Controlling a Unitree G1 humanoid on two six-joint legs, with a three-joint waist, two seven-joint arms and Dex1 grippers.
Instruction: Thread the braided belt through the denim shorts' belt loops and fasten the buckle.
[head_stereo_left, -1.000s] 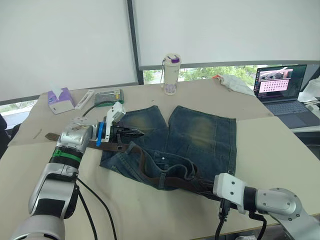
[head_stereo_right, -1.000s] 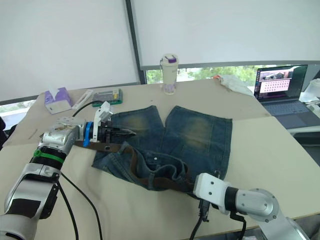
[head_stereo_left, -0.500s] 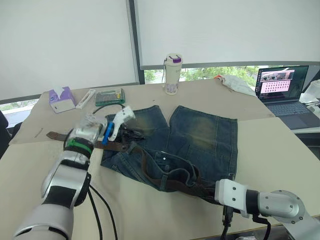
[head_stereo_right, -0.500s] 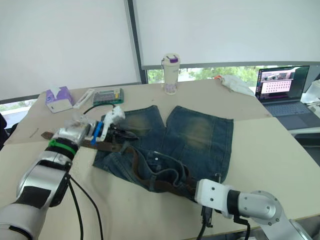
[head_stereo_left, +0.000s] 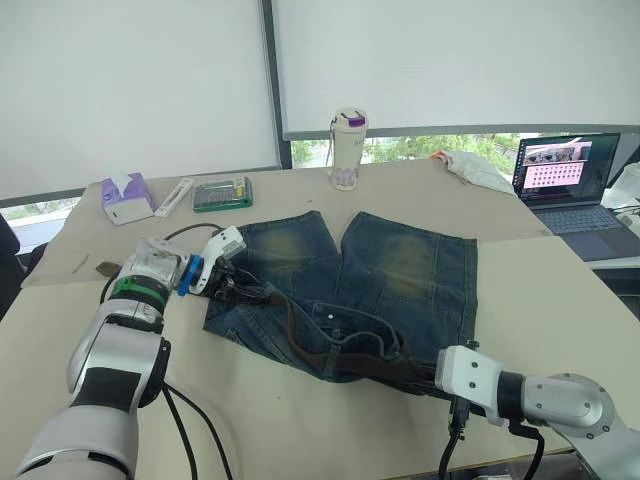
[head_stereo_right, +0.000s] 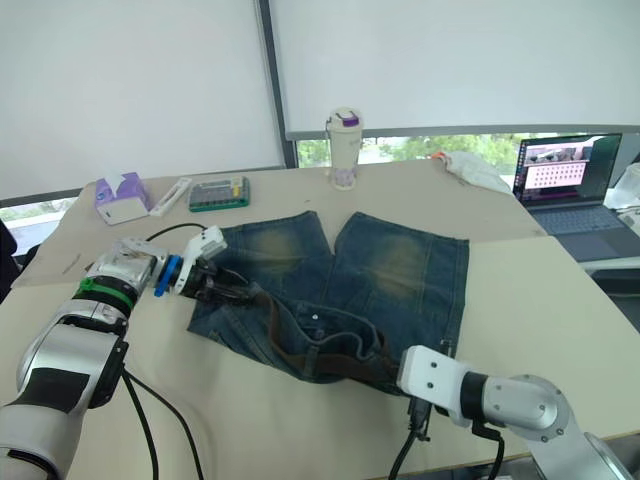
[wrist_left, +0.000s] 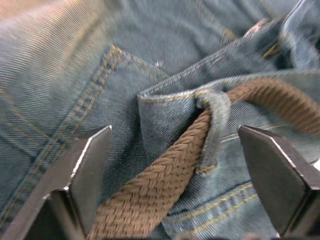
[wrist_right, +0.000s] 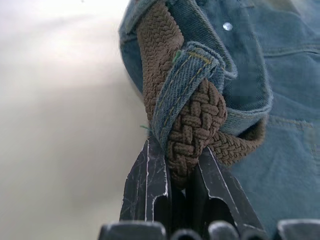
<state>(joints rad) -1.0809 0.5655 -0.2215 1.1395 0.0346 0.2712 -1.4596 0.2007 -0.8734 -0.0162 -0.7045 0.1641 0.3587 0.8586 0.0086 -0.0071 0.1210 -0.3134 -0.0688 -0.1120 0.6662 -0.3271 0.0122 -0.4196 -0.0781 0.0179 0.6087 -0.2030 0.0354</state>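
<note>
Left gripper (wrist_left: 172, 175) dropped onto waistband, jaws wide around braided belt (wrist_left: 150, 192) at a belt loop (wrist_left: 215, 125) | right gripper (wrist_right: 182, 172) pinching belt on denim shorts (head_stereo_left: 400, 270) | mid-threading, next probably regrip and pull

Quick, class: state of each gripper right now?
Left gripper: open, fingers either side of the belt.
Right gripper: shut on the belt.

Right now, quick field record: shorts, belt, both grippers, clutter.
shorts: denim shorts flat on table, waistband toward robot
belt: braided belt passes through a belt loop
left gripper: open, fingers either side of belt
right gripper: shut on belt beside another loop
clutter: laptop, tumbler, tissue box
</note>
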